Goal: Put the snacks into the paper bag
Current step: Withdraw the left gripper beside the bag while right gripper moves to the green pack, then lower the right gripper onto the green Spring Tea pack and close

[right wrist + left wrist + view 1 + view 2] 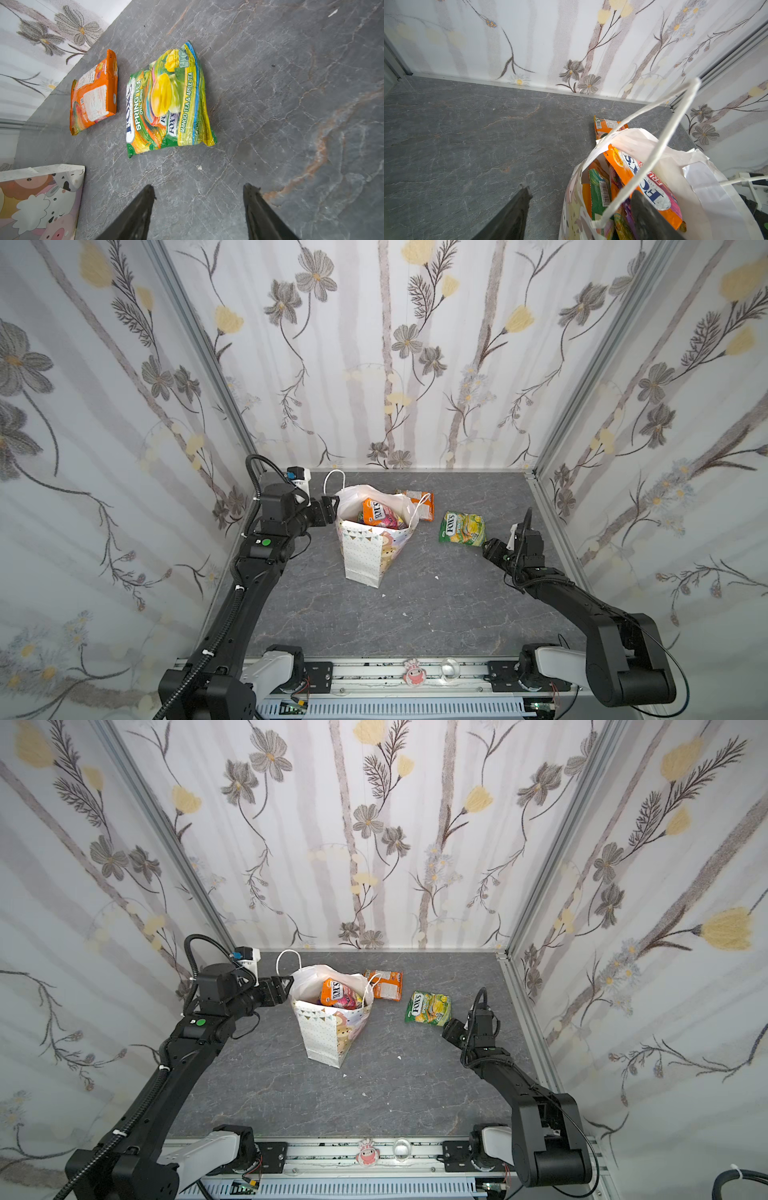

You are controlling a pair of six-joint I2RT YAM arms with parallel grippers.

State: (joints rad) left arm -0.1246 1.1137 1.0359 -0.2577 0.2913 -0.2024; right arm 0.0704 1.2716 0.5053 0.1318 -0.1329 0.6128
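Left tool (581, 189) agape astride the rim of the paper bag (363, 560), right tool (199, 187) agape, empty, near the green packet (166, 99).

Grey table (415, 614) bears paper bag (365, 560), orange packet (424, 506), green packet (462, 527)

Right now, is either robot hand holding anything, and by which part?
Nothing is held. The left hand is open astride the rim of the paper bag, not pinching it; the right hand is open, short of the green packet.
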